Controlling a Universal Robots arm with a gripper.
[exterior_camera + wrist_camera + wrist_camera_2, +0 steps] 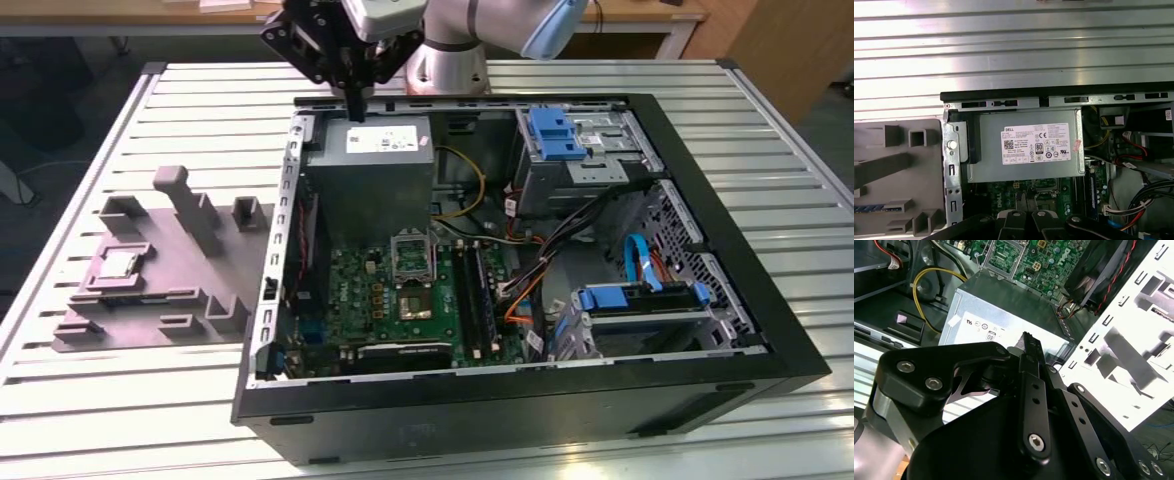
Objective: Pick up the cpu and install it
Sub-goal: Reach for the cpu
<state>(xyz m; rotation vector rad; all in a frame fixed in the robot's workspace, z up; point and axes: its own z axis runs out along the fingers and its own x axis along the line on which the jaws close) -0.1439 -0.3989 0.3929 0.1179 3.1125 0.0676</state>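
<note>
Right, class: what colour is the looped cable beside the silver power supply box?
Yellow. The cable shows best in the second wrist view.

Arm [457, 48] upright; hand [356, 108] points straight down, fingers [1031, 390] pressed together, touching nothing.

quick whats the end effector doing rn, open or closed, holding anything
end effector: closed, holding nothing, above the power supply; the cpu lies on the grey fixture.
</note>
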